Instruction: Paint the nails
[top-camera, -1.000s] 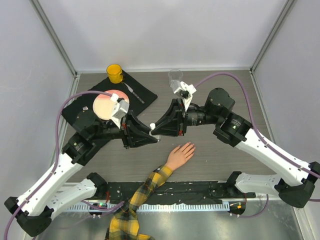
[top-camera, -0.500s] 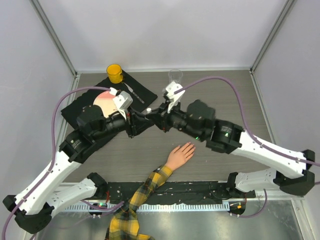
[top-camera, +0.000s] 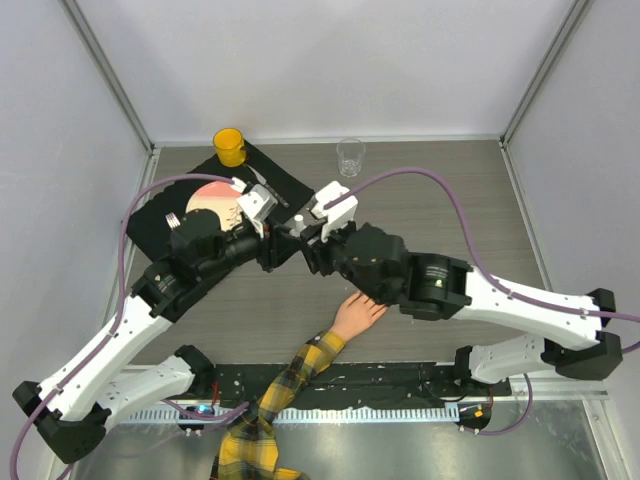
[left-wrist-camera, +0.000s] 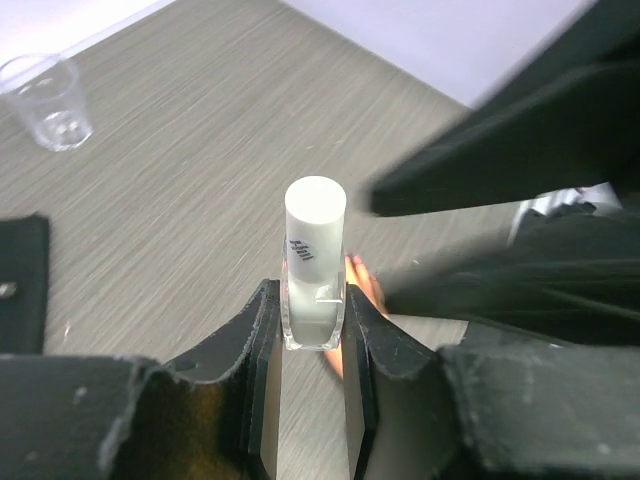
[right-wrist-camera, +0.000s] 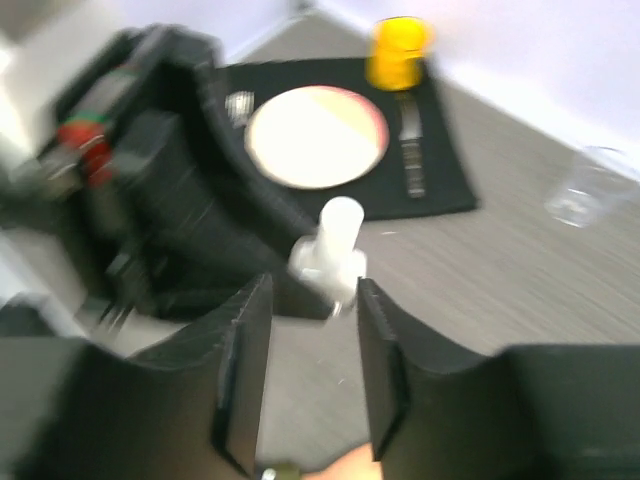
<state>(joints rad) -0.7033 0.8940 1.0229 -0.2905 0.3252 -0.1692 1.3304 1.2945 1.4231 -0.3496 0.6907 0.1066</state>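
One small clear white-capped bottle sits clamped in my left pincer, right pincer gaping empty, peach mannequin hand at five o'clock

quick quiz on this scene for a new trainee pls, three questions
1. True or false: the left arm's jaws are shut on the small clear bottle.
2. Multiple choice: where is the clear cup? A on the black mat. B on bare table near the far wall. C held by an arm.
3. Short answer: which arm's jaws stand open, gripping nothing?

Key: 1 true; 2 B; 3 the right arm's jaws.
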